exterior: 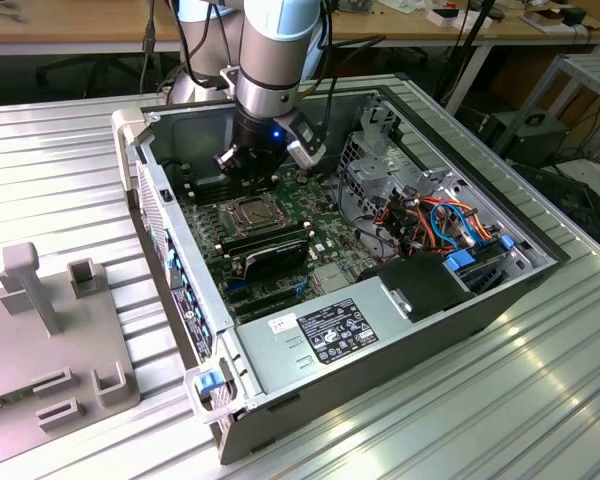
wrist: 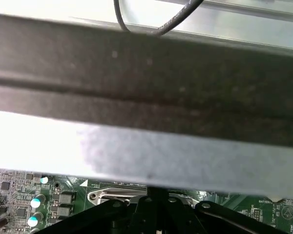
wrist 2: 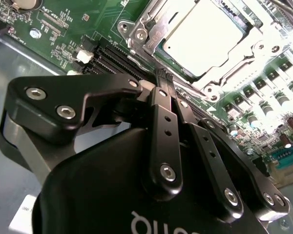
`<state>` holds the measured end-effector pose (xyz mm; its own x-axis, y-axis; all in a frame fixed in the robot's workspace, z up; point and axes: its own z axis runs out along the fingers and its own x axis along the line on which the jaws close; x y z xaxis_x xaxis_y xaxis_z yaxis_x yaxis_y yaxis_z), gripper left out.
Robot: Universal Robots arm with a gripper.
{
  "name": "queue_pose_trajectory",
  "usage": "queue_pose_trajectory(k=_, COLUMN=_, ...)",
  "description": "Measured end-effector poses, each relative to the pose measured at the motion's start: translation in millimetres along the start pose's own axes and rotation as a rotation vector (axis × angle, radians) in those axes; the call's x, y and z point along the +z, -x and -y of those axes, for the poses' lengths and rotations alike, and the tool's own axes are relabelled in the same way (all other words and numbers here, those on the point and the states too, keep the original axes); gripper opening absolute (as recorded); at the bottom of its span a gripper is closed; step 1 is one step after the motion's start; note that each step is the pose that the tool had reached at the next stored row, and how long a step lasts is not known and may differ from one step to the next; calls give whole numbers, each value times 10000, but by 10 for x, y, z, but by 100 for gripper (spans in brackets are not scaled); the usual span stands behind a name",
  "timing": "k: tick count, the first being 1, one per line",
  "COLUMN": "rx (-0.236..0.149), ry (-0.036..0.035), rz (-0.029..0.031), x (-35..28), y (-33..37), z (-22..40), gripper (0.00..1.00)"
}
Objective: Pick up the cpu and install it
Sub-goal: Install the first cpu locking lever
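My jaws (wrist 2: 162, 78) are closed and empty, just beside the cpu (wrist 2: 205, 36) in its socket (wrist 2: 146, 29). It looks thin, rigid, light and fragile; I'd take it by its edges only.

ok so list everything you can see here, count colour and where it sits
computer case: one, grey, open, lying on the ribbed metal table
motherboard: one, green, on the case floor
cpu: one, silver, lying in its socket on the motherboard
power supply: one, grey, near edge of the case
cables: a bundle, orange and blue, toward the exterior view's right in the case
fixture: one, grey, on the table at the exterior view's left
gripper: one, black, fingers together, tips beside the socket, holding nothing
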<state>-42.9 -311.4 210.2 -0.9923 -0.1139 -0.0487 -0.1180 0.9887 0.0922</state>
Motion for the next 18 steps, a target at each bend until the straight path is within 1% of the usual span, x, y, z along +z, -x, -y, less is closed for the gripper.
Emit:
queue_pose_trajectory(k=4, rx=-3, ry=-2, rz=27, x=-66, y=3, z=-6, gripper=11)
queue_pose_trajectory(k=8, rx=-1, ry=-5, rz=37, x=-71, y=-2, z=-7, gripper=11)
queue_pose_trajectory(k=10, rx=-5, ry=-6, rz=52, x=-73, y=-30, z=-10, gripper=11)
queue_pose_trajectory(k=13, rx=-14, ry=-12, rz=138, x=-76, y=-130, z=-22, gripper=11)
queue_pose_trajectory(k=14, rx=-18, ry=-15, rz=177, x=-77, y=-166, z=-27, gripper=11)
queue_pose_trajectory(k=16, rx=-22, ry=-22, rz=232, x=-80, y=-201, z=-31, gripper=11)
queue_pose_trajectory(k=18, rx=-26, ry=-27, rz=283, x=-103, y=-209, z=-34, gripper=11)
